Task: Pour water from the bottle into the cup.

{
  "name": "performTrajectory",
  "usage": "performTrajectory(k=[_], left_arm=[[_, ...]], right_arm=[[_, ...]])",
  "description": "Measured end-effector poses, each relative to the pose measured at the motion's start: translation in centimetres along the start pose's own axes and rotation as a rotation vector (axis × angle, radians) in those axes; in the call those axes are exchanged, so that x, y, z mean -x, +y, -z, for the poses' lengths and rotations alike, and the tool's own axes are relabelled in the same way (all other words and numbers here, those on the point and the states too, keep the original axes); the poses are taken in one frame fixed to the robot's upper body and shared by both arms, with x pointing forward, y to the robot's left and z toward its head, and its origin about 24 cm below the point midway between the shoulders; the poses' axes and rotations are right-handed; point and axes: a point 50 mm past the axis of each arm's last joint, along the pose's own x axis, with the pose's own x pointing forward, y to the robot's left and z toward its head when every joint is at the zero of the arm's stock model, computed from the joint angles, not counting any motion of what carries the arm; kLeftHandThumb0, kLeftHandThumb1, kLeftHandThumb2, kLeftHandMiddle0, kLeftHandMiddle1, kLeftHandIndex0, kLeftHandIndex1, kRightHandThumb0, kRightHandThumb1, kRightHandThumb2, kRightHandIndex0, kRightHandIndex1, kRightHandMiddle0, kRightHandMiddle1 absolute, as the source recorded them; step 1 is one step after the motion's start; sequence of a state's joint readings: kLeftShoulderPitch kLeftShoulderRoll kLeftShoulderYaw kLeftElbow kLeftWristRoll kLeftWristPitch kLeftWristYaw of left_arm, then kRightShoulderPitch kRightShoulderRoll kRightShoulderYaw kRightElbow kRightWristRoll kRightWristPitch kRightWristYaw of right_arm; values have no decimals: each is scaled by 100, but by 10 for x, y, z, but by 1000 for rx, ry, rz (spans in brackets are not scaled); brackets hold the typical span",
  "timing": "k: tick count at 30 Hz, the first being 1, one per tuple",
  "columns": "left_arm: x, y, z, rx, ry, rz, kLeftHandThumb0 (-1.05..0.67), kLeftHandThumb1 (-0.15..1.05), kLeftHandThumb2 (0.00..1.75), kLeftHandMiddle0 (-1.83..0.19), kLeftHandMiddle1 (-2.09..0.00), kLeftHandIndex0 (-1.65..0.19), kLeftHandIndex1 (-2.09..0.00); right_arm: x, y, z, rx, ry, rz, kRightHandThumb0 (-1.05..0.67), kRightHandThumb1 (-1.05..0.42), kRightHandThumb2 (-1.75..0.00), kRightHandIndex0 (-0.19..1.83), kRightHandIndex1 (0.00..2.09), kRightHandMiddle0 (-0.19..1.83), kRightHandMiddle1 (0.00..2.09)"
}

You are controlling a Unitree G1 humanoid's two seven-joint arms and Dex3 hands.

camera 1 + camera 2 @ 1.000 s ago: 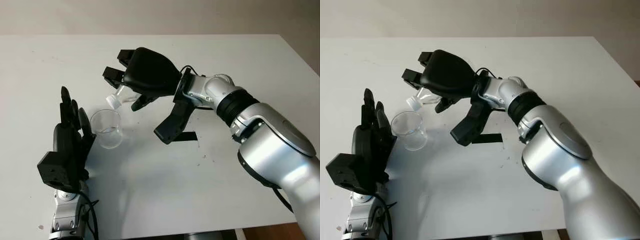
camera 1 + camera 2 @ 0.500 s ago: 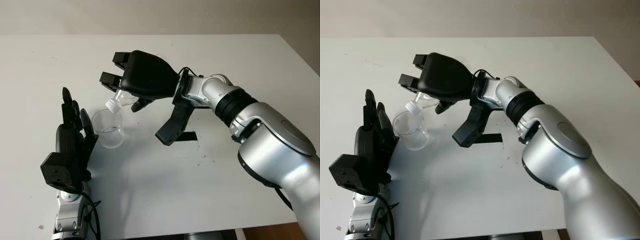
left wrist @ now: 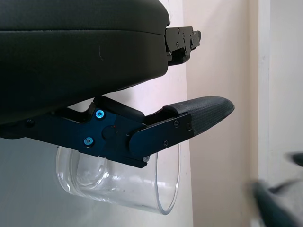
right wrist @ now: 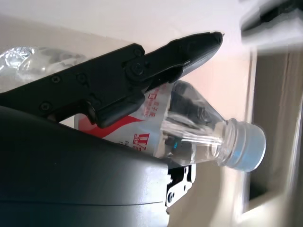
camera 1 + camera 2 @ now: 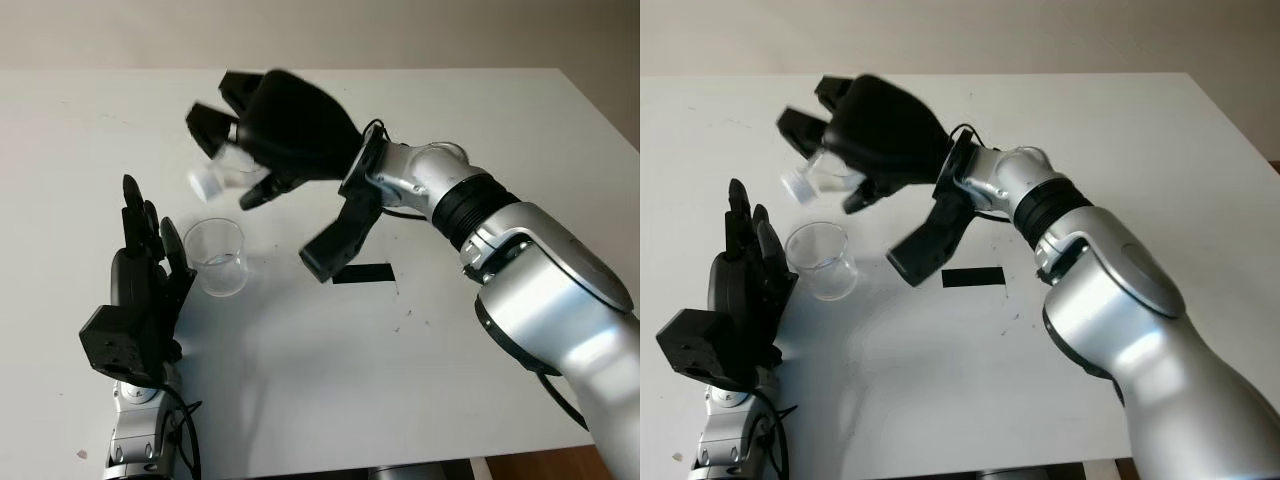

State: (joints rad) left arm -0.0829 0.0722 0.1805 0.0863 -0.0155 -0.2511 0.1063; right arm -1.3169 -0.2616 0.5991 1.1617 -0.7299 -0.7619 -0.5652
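Observation:
A clear plastic cup [image 5: 218,256] stands upright on the white table [image 5: 480,120]. My right hand [image 5: 262,130] is shut on a small clear water bottle [image 5: 218,174] with a white cap and red label, held on its side above and behind the cup, cap pointing left. The right wrist view shows the bottle's neck and cap [image 4: 236,142] jutting past the fingers [image 4: 142,71]. My left hand [image 5: 140,290] is open, standing just left of the cup; the cup [image 3: 118,184] sits close beside its fingers in the left wrist view.
A black tape strip [image 5: 362,273] lies on the table right of the cup. The right forearm [image 5: 470,205] reaches across the table from the right. The table's far edge meets a beige wall.
The right hand has lifted the bottle up and back, away from the cup's rim, swinging the neck to about level. The left hand and cup stay put.

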Motion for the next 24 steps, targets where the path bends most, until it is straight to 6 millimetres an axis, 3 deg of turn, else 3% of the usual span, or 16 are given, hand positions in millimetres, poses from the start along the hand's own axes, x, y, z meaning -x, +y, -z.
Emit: performTrajectory(k=[3,8,18,24], left_arm=[[0,0,0,4,0,4,-70,105,70,18,-25,11,0],[-1,3,-1,-3,-4,12,-71,105,69,19,-27,10,0],[-1,4,-1,-10,-4,10,-71,105,69,19,-32,9,0],[-1,5,-2,-9,-5,12,-70,105,71,19,-31,10,0]], right_arm=[[10,-8,16,-243,173,59,-17,-104,-19,124,209,91,209],[34,-9,36,-554,347,106,-19,-105,-20,120,209,93,209],[85,9,42,-801,523,187,-18,-105,-23,113,209,95,209],[126,30,36,-908,682,219,-19,-105,-26,104,209,68,209]])
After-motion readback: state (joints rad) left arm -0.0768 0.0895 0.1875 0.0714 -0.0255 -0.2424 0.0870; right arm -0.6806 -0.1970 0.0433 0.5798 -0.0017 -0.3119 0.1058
